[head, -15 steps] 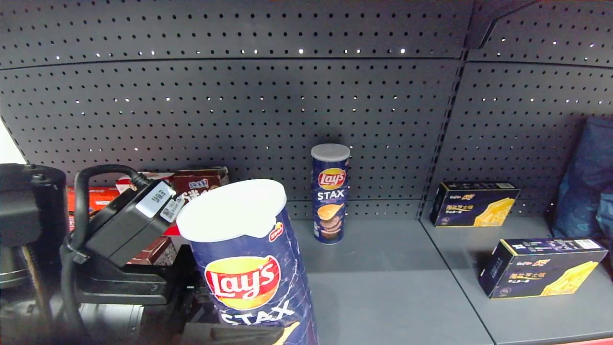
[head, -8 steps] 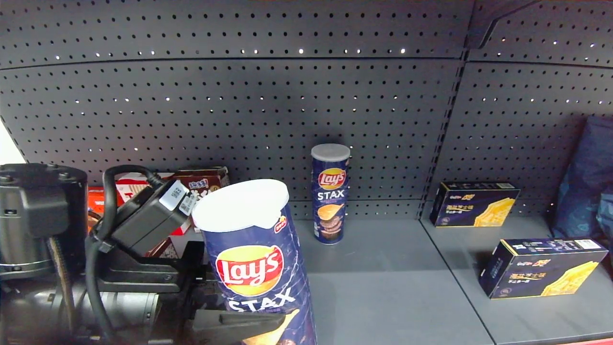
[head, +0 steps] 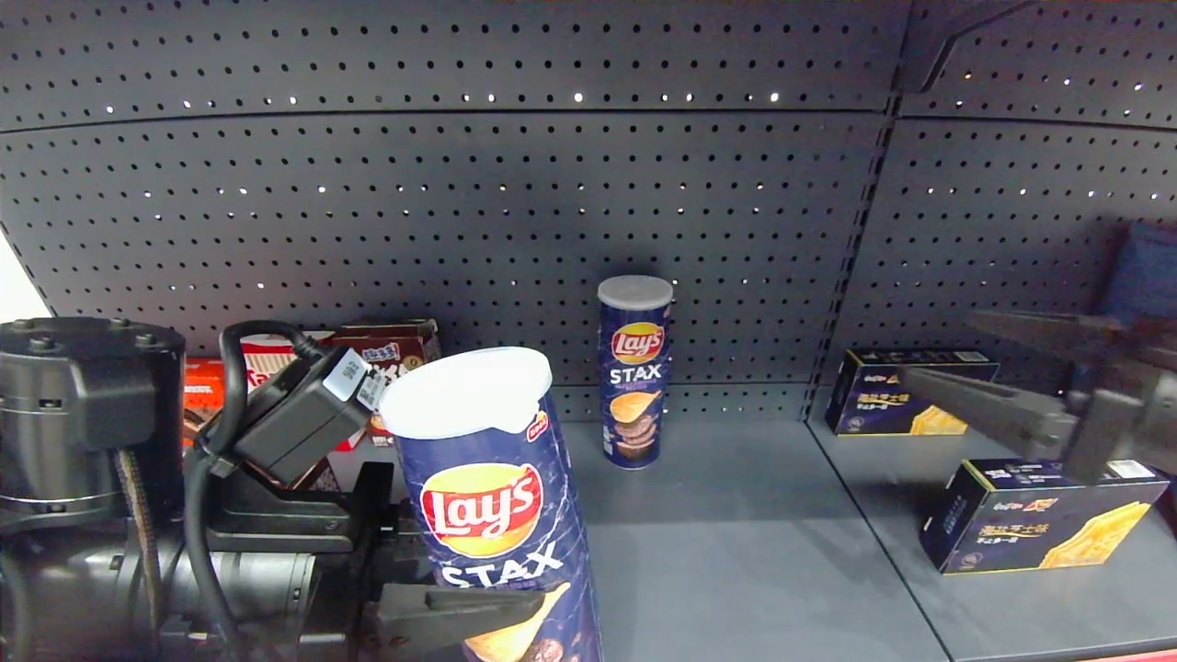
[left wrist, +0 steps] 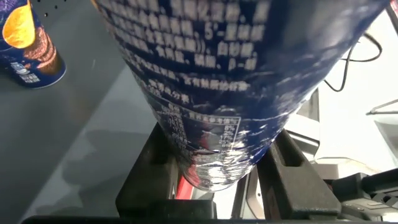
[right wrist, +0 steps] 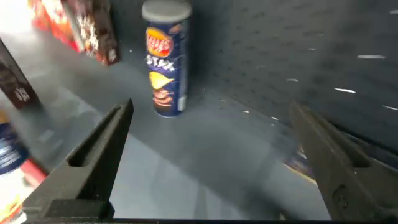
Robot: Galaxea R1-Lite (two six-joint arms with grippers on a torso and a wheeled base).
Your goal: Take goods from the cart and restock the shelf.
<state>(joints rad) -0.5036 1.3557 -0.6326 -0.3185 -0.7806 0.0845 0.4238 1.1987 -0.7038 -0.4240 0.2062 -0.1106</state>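
Found the held chips can (head: 487, 496) at the near left of the shelf (head: 736, 552), clamped low on its body by the left gripper (left wrist: 219, 177). Noted jaws closed on the can, one to each side, white lid uppermost. Judged the long axis close to upright, lid end leaning slightly left.

Placed the bare stretch of shelf to the right of and beyond the held can, between it and the standing can (head: 634, 372), upright far back just before the pegboard (head: 515, 211). Judged the coming move to be a carry farther in and rightward, then a set-down on the base. Judged this to be work for both arms, the left being loaded and the right moving in.

Found the right gripper (head: 938, 347) at the right, jaws wide and holding nothing, above the right bay and well apart from both cans. Noted two dark boxes there: the far box (head: 864, 405) partly covered by one finger, the near box (head: 1039, 515) lying flat. Noted red and brown boxes (head: 386, 348) at far left, behind the left arm.

Cannot tell whether the held can's base touches the shelf: cut off at the lower edge from the head, unclear from the left wrist. Could not see the finger on the can's far side from the head. Could not identify the blue item (head: 1136, 267) at the far right edge.
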